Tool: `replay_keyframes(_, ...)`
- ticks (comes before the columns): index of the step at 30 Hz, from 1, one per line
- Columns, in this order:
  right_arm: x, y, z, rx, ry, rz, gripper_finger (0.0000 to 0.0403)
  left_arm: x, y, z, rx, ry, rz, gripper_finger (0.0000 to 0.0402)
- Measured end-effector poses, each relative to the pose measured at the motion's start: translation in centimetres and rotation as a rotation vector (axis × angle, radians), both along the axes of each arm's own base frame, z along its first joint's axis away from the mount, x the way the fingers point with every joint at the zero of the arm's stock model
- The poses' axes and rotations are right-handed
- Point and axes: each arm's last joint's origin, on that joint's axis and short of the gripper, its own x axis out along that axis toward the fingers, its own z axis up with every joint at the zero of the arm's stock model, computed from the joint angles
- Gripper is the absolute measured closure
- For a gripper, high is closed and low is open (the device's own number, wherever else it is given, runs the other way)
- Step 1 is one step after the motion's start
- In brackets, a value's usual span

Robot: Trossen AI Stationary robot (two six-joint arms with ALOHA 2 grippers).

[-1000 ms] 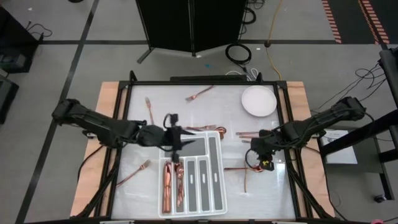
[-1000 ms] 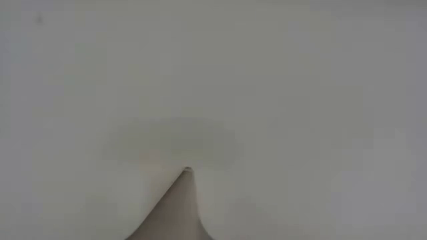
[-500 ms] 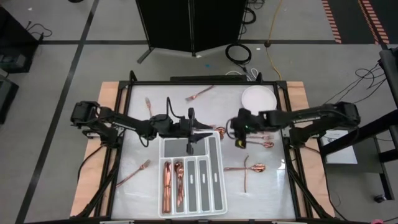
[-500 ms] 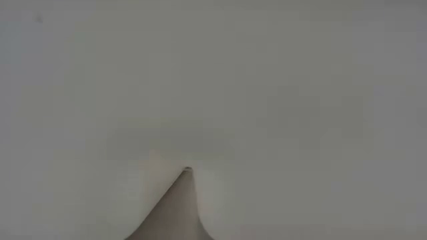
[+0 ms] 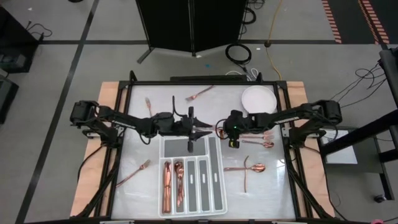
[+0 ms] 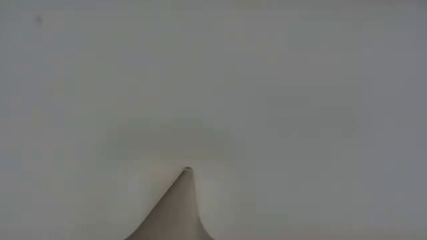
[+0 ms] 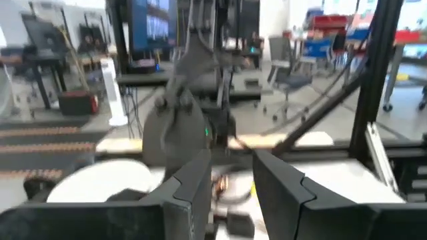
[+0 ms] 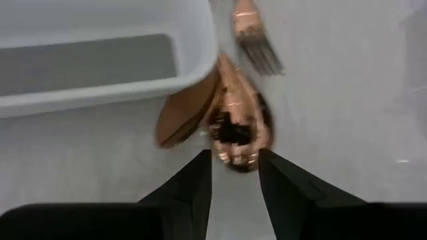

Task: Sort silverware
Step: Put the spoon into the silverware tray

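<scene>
Copper silverware lies scattered on the white table: forks (image 5: 199, 93) (image 5: 149, 107) (image 5: 135, 172), a spoon and a knife (image 5: 247, 169), and pieces at the right (image 5: 258, 139). More lies in the white tray's (image 5: 223, 182) left compartments (image 5: 171, 184). Two spoon bowls (image 8: 237, 130) (image 8: 181, 119) and a fork (image 8: 257, 45) lie by the tray's far right corner. My right gripper (image 8: 233, 167) (image 5: 224, 132) slants down, open, just short of those spoons. My left gripper (image 5: 203, 132) (image 7: 232, 181) is level over the tray's far end, open and holding nothing.
A round white plate (image 5: 258, 101) sits at the far right of the table. The two grippers face each other closely above the tray's far right corner. The low view is blocked by something white and shows nothing of the table.
My left gripper has moved from over the tray's left compartments toward the far and right edges, and tipped from pointing down to level. My right gripper has swung from the table's right side toward the left and far edge, down to the spoons by the tray's corner.
</scene>
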Motion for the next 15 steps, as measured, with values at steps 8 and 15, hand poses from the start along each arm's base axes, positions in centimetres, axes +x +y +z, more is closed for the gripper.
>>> replay_keyframes(8,-2.9,0.1,1.0,0.174,-0.135,-0.216,0.0289,0.0,0.1,-0.6,0.003,0.065,-0.015,0.029)
replay_keyframes(15,-4.1,-0.3,0.9,0.381,-0.377,-0.355,0.0289,0.0,0.1,-0.6,0.053,0.056,-0.016,0.029)
